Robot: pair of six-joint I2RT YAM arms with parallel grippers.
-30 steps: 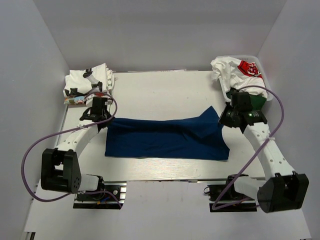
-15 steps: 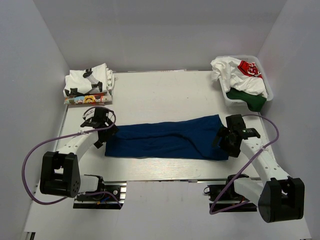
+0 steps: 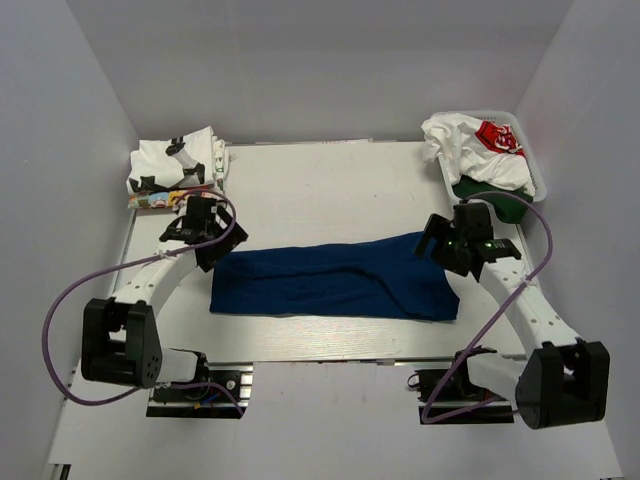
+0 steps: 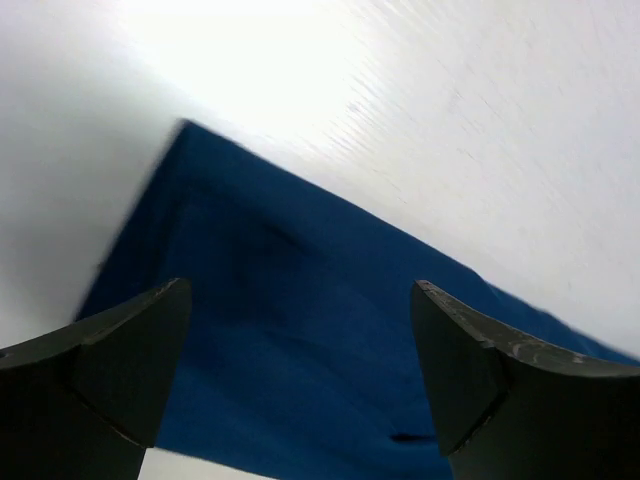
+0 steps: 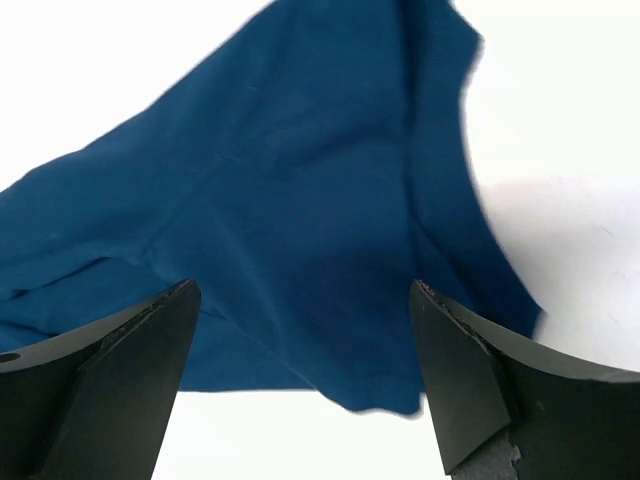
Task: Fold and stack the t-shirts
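Left tool (image 4: 300, 288) and right tool (image 5: 302, 288) gaped wide, empty, over tee (image 3: 330, 275) ends; its rumpled right end could skew the fold.

Beyond the left gripper (image 3: 210, 248) stands the folded stack (image 3: 175, 170), beyond and outward of the right gripper (image 3: 438, 245) the basket (image 3: 534, 165) — between them lies flat table (image 3: 330, 190).

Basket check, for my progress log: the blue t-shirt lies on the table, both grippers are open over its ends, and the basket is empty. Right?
Not quite: the basket is not empty. The top external view shows white and green t-shirts heaped in it. The rest holds: blue t-shirt on the table, left gripper and right gripper open over its ends.
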